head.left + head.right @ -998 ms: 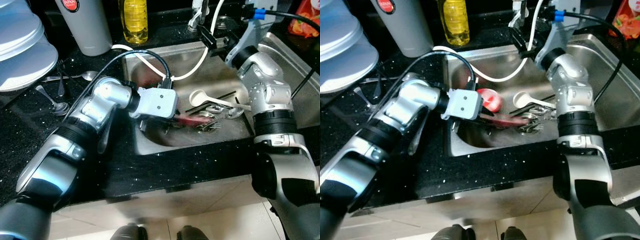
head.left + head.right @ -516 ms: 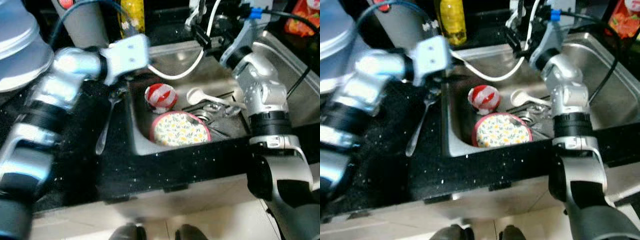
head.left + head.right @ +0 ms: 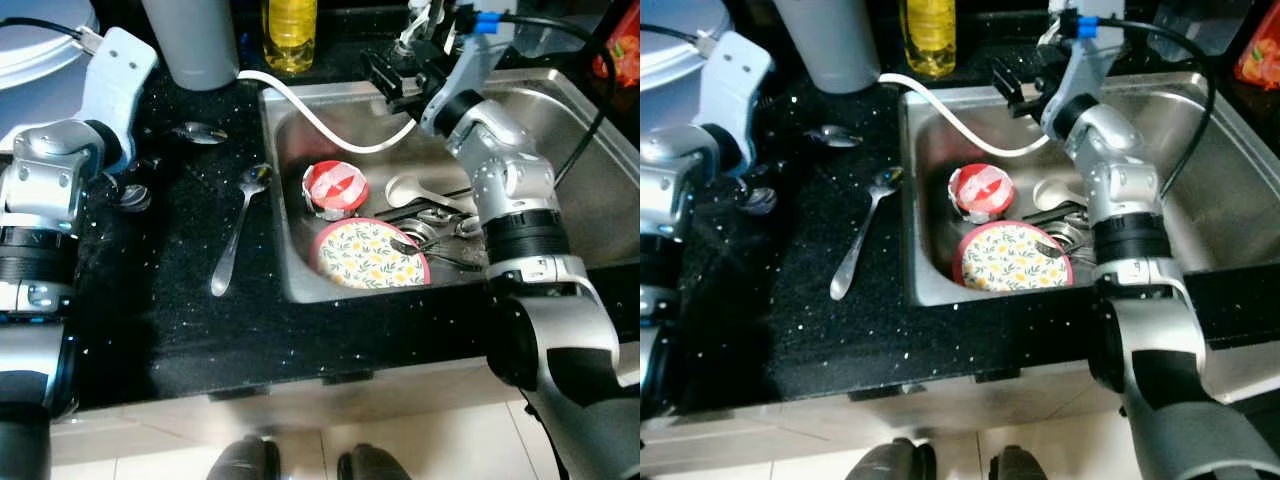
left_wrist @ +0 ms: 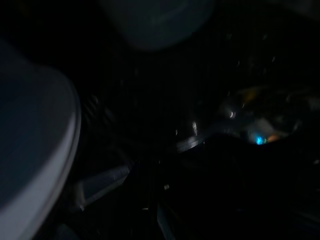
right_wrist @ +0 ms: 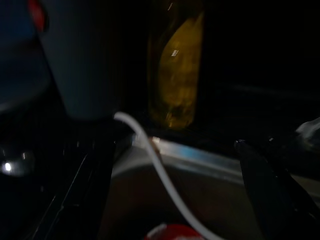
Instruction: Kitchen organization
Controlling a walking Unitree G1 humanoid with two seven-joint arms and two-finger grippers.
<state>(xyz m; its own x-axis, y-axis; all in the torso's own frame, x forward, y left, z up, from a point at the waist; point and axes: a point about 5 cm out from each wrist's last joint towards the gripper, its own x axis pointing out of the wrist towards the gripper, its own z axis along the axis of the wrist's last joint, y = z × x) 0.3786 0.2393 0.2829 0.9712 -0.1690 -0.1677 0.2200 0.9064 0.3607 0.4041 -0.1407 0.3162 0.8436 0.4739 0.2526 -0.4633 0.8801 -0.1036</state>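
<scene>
Spoon: flat on the black counter, just left of the sink.
Floral plate: inside sink, front; red-and-white bowl behind it.
Left gripper: left of sink, fingers' state unclear.
Right gripper: sink's back rim, unclear too.

Both head cameras look steeply down from above onto the speckled black table and the stainless steel sink, sharing nearly the same scene. The right wrist camera sits low and close, facing the yellow liquid bottle both head views share. The left wrist camera faces a dark, blurred table corner.
</scene>
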